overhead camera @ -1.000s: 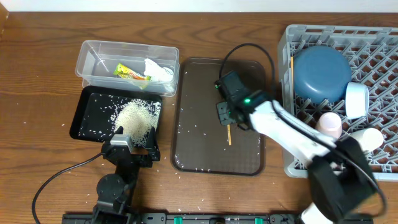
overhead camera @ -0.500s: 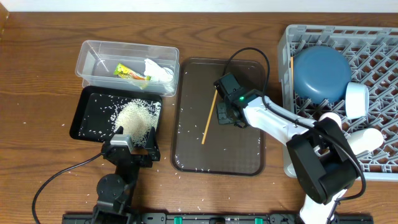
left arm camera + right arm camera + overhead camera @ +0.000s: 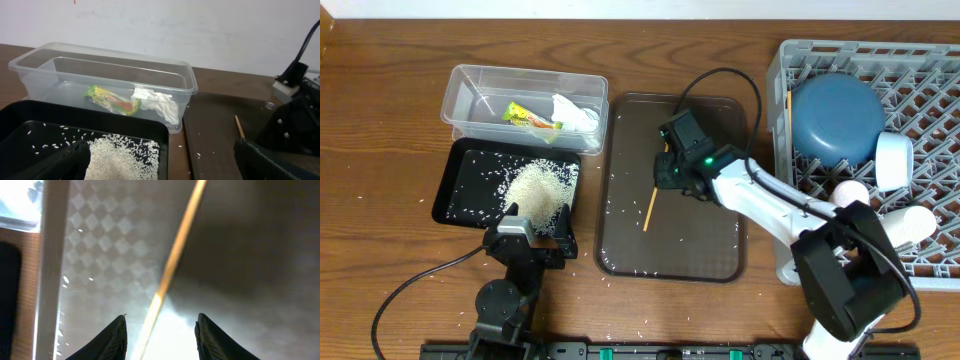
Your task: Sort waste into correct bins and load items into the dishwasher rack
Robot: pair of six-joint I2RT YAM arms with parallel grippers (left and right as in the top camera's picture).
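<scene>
I look down from above. My right tool is low over the brown serving tray in the middle of the frame. One wooden chopstick lies slanted on that tray, and its top end is hidden under the tool. In the right wrist view the chopstick runs between the two fingertips. The jaws stand apart, with a gap on each side of the stick, so the tool is open and is not pinching it.

My left tool sits at the lower left, at the near edge of the black tray. Its jaws are wide open and hold nothing. A pile of white rice lies in the black tray. Behind it, at the upper left, is the clear tub, with the white tissue and the yellow-green wrapper inside.

Loose rice grains dot the brown tray and the worktop.

The grey rack fills the right side. A big round blue dish leans in it. Just to the right is a white cup, and lower down are a pink cup and another white cup.
</scene>
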